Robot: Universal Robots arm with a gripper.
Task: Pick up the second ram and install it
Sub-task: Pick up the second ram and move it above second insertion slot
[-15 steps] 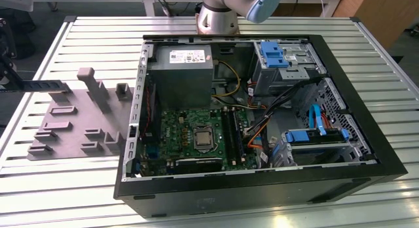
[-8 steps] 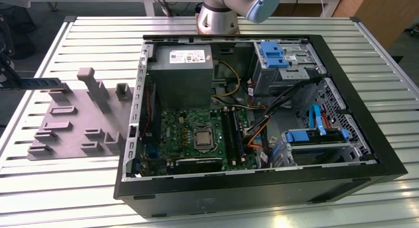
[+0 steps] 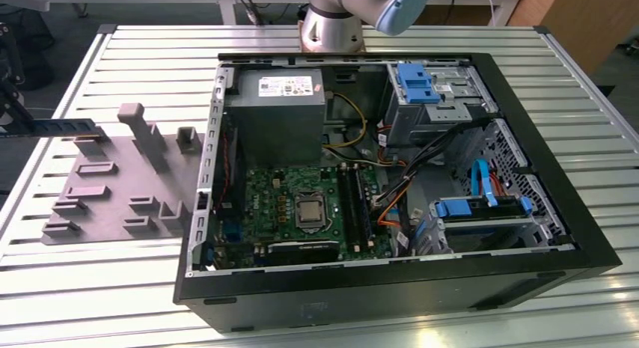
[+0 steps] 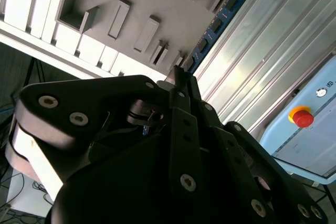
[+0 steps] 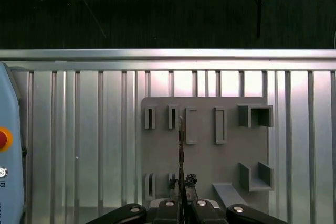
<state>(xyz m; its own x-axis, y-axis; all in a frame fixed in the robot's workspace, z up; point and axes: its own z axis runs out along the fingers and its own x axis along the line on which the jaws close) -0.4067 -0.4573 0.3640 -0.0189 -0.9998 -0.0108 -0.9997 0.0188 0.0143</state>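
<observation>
At the exterior view's left, over the matte grey holder plate (image 3: pixel 110 176), we see the second ram (image 3: pixel 60 127), a thin, flat blue board. In both wrist views the end effector (image 5: pixel 182 182) is clamped on its flat faces (image 4: pixel 220 19), which we judge leaves the long edges free. The ribbed metal desk (image 3: pixel 150 56) gleams.

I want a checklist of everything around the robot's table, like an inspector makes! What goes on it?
Surface: slatted metal table.
Job's things: second ram, held in the gripper near the grey holder plate.
Clutter: open computer case on the table.
Grippers: gripper shut on the ram.
Cables: orange, yellow and black wires inside the case.
Surroundings: red button on a pale blue box.
</observation>
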